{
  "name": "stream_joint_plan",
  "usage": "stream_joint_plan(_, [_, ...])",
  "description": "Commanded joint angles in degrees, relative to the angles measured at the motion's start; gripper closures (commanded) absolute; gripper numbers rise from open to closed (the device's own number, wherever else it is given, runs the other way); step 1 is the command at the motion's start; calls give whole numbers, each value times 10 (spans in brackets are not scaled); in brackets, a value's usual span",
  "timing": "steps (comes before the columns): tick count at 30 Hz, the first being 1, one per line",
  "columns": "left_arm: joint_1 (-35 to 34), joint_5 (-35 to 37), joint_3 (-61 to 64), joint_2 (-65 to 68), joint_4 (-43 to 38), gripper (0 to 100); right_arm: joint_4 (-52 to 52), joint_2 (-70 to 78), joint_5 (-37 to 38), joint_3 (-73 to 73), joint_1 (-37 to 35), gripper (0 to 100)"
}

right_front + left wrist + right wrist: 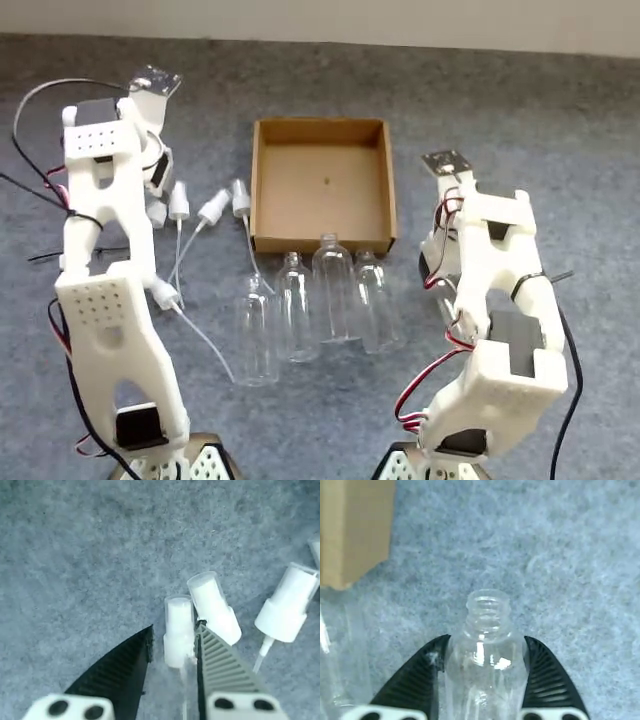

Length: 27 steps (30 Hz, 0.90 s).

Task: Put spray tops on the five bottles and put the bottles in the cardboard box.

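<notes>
One brown cardboard box (pixel 300 205) is sitting open in the middle of the grey fuzzy desk (pixel 520 100), closer to the far edge, and its bare floor is showing.

Four clear plastic bottles (pixel 335 290) are lying side by side just on the near side of the box. Their open necks are pointing at the box. A fifth clear plastic bottle (pixel 482 650) is lying between the jaws of the right gripper (pixel 486 639), just toward the right edge of the desk from the box's near right corner. The two black jaws are pressing on both sides of this bottle, and its open neck is sticking out past them. One of the four bottles is lying just beside it.

Three white plastic spray tops (pixel 213 208) are lying in a row between the box and the left edge of the desk. A fourth spray top (pixel 165 294), with a long thin tube, is lying closer to the near edge, right by the white left arm (pixel 105 300).

The left gripper (pixel 175 628) is hanging low over the desk by the row of tops. Its jaws are standing apart, with one small white spray top (pixel 178 615) between them. This top is touching the grey ribbed jaw, and there is a gap between it and the black jaw. Another top (pixel 215 607) is lying just beside it, on the other side of the grey jaw.
</notes>
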Motion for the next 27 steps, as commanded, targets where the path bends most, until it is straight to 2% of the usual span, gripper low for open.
stream_joint_plan(1, [11, -15, -58, 43, -1, 859, -7, -19, 7, 3, 6, 900])
stream_joint_plan(9, [-2, -18, -139, 154, 4, 869, -7, -18, 7, 4, 7, 900])
stream_joint_plan(14, [-23, -18, -148, 186, 4, 1000, -7, -19, 7, 23, 7, 900])
stream_joint_plan(17, [-41, 0, -173, 173, 34, 997, -7, -20, 7, 28, 6, 900])
stream_joint_plan(23, [-58, 8, -295, 114, 153, 998, -6, -22, 7, 28, 7, 896])
stream_joint_plan(27, [-70, 19, -292, 46, 156, 998, 19, -22, 9, 25, 8, 896])
